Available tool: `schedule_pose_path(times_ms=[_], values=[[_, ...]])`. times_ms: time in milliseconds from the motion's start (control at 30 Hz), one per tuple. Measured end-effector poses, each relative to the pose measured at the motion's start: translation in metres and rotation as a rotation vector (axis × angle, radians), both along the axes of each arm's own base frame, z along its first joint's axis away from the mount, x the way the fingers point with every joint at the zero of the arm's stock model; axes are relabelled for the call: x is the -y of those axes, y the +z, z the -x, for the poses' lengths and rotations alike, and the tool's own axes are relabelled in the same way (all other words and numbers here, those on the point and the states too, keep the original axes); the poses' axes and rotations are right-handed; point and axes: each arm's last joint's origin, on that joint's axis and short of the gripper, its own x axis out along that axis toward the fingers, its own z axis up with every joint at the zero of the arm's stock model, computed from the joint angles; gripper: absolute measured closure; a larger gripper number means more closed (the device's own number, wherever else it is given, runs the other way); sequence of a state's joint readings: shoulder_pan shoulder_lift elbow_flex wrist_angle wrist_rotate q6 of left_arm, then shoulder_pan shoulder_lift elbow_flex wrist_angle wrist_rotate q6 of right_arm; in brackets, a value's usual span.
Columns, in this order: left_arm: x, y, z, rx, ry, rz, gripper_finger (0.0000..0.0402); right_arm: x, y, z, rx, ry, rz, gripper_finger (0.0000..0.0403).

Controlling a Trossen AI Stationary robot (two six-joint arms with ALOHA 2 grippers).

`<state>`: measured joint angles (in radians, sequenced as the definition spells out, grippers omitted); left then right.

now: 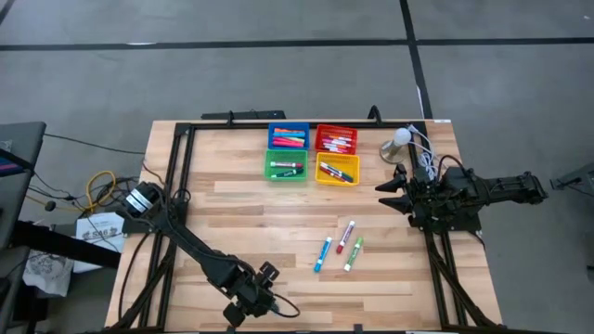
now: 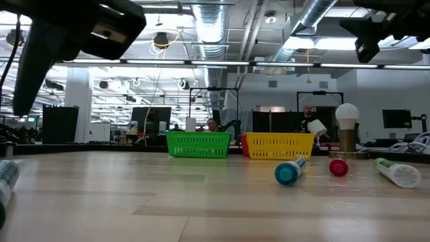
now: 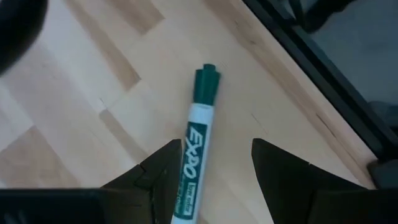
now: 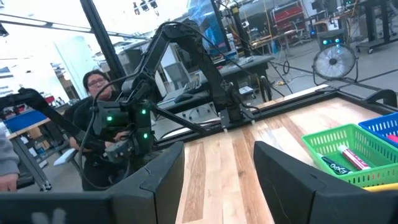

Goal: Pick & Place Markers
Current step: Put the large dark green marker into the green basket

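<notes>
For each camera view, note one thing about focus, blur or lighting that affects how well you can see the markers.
High view: even light, the three loose markers small but distinct. Low view: the blue-capped marker is fairly clear, the one at the near left edge blurred; ceiling lights glare. Left wrist view: the green marker between the left gripper fingers is sharp, label readable. Right wrist view: the green bin reads clearly.

Two dark, matte-black jointed arms, angular links, black cables looped along each. Blunt black wedge-shaped fingers. Green indicator lights glowing on the far arm's housing.
</notes>
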<state>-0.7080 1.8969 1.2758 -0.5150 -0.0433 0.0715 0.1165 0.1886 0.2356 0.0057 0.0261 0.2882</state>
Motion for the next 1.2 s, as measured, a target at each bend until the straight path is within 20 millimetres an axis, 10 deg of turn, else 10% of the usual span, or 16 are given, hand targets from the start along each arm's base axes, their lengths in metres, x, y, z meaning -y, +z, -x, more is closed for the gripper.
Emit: schedule_pose_path(times_ms=[800, 1200], values=[[-0.006, -0.046, -0.017, -0.105, 0.025, -0.024, 0.0211, 0.0, 0.0, 0.0, 0.0, 0.0, 0.0, 0.0221], [-0.008, -0.047, -0.02, -0.114, 0.033, 0.001, 0.0332, 0.0, 0.0, 0.0, 0.0, 0.0, 0.0, 0.0222]])
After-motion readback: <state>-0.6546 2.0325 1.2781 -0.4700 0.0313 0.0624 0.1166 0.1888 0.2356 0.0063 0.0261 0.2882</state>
